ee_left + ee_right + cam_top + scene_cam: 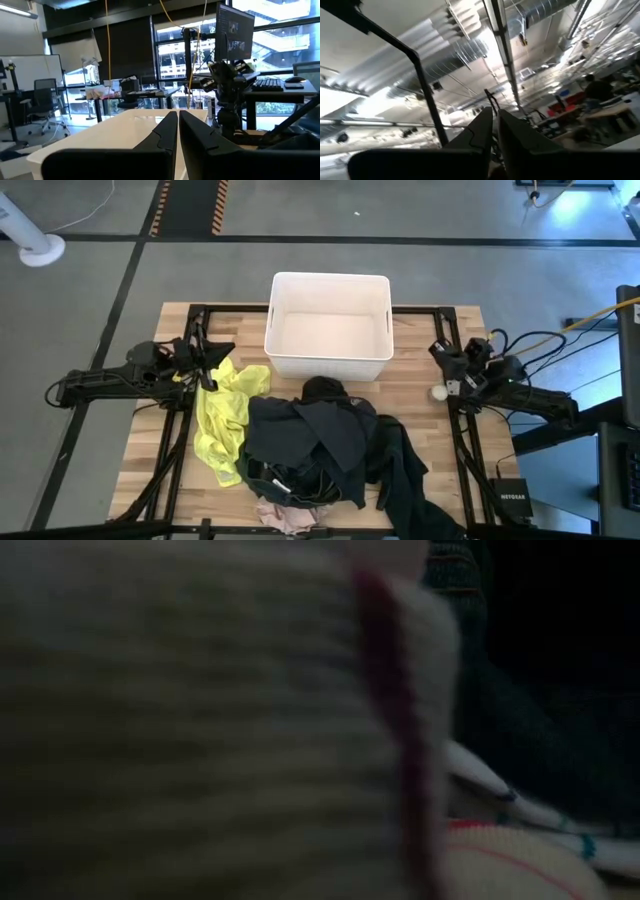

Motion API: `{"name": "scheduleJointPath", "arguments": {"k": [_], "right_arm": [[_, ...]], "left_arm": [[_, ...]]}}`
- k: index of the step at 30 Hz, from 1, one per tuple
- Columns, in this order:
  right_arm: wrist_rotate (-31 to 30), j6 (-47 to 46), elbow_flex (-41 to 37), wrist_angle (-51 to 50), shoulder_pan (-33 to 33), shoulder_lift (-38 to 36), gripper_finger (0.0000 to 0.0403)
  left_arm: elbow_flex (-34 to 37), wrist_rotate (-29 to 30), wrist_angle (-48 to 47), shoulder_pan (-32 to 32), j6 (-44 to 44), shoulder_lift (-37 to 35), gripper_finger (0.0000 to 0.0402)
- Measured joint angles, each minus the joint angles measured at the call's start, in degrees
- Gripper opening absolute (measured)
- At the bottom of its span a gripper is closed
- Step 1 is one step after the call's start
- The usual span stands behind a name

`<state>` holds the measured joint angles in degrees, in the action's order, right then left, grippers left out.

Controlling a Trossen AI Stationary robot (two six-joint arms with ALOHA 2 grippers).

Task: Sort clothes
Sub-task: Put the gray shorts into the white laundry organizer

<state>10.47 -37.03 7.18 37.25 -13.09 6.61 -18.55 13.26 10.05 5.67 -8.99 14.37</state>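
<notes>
We judge the clothes [320, 445] soft, limp and tangled, best pinched at the yellow top [225, 415] by our empty left gripper [205, 360], fingers together unlike the right gripper [445, 360].

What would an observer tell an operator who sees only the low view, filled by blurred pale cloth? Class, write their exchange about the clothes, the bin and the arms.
Observer: From above, a heap of dark clothes lies at the front edge of the wooden table, probably covering your camera.
Operator: Has anything been sorted yet?
Observer: No. The white rectangular plastic bin behind the heap holds nothing.
Operator: Where are the arms?
Observer: The left pincer is shut and empty, beside the bright yellow top; the right arm moves at the table's right side.
</notes>
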Motion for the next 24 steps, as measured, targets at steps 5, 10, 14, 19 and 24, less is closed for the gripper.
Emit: {"name": "scheduleJointPath", "arguments": {"k": [5, 10, 14, 19, 24], "right_arm": [[2.22, 4.95, 8.87, -0.17, -0.02, 10.50, 0.0046], [5.01, 9.22, 19.51, 0.12, 4.68, 24.13, 0.0046], [3.61, 16.74, 29.36, -3.71, 12.42, 36.00, 0.0046], [-5.67, 25.96, 44.79, -21.08, 21.19, 48.62, 0.0046], [-18.19, 33.51, 59.67, -39.01, 28.26, 61.33, 0.0046]], "left_arm": [[0.00, 0.02, 0.06, 0.00, -0.73, 0.00, 0.0013], [0.00, 0.02, -0.45, 0.00, 1.46, 0.00, 0.0013], [0.00, 0.02, -1.06, 0.00, 2.45, 0.00, 0.0013], [0.00, 0.04, -1.37, 0.00, 2.56, -0.01, 0.0013], [0.02, 0.04, -1.99, -0.04, 1.99, 0.00, 0.0013]]}}
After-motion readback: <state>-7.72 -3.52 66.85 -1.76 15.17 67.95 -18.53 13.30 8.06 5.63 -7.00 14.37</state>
